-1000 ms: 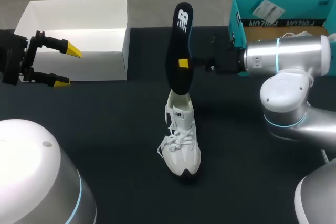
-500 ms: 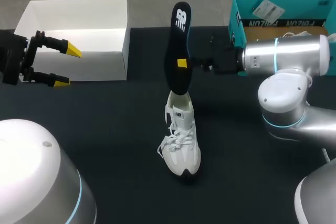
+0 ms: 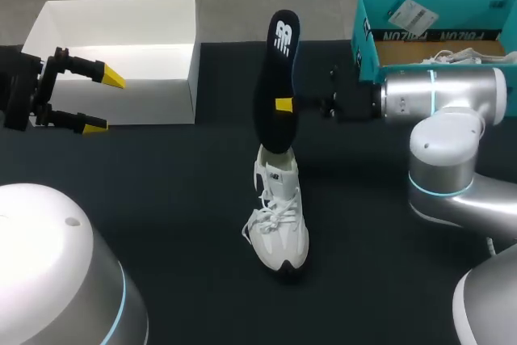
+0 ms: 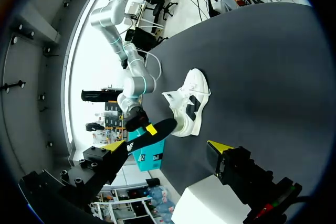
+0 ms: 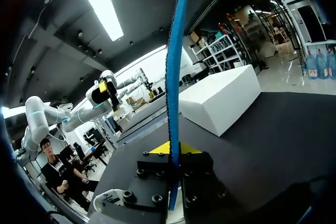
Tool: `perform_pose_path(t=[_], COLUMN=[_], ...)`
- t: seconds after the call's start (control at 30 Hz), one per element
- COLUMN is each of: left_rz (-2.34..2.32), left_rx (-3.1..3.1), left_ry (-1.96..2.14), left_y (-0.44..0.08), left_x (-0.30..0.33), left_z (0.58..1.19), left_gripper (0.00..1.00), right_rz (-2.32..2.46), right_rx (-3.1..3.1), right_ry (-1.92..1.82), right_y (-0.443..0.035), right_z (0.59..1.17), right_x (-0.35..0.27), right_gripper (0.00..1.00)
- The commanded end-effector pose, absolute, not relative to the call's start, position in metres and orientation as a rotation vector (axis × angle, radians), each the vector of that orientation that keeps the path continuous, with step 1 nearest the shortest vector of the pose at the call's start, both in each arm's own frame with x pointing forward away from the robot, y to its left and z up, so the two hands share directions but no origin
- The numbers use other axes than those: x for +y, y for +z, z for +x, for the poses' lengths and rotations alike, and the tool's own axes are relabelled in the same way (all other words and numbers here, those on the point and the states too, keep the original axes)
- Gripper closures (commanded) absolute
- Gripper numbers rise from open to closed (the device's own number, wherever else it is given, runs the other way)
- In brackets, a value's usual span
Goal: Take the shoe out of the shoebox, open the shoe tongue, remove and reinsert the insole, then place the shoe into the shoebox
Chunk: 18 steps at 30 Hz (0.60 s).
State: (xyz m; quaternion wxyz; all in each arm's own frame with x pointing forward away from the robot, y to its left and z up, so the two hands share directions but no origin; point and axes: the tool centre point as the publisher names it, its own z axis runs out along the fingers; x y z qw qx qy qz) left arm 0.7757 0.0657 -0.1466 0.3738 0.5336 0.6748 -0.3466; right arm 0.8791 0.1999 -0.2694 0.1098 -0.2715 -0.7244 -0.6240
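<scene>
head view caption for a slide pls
Right arm holds the black insole upright over the white sneaker.

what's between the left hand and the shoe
Nothing: only bare black table separates the left hand from the white shoe, seen in the head view.

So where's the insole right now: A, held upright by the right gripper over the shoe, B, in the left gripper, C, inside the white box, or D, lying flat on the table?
A: the right gripper is shut on the insole, which stands on end over the white shoe, while the left gripper is open and empty.
</scene>
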Motion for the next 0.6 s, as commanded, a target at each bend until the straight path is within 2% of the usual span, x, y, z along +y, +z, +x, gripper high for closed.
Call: perform_pose_path(t=[0.03, 0.6], left_rz=[1.369, 1.369], left_rx=[1.732, 1.732], left_ry=[-0.886, -0.886], left_y=[-0.146, -0.146], left_x=[0.066, 0.066], left_z=[0.775, 0.775], left_gripper=[0.0, 0.0], right_rz=[-0.78, -0.618], right_rx=[-2.173, -2.204], right_ry=[-1.785, -1.858], right_y=[-0.271, -0.297], right_z=[0.881, 0.885], right_x=[0.202, 0.205], right_gripper=[1.0, 1.0])
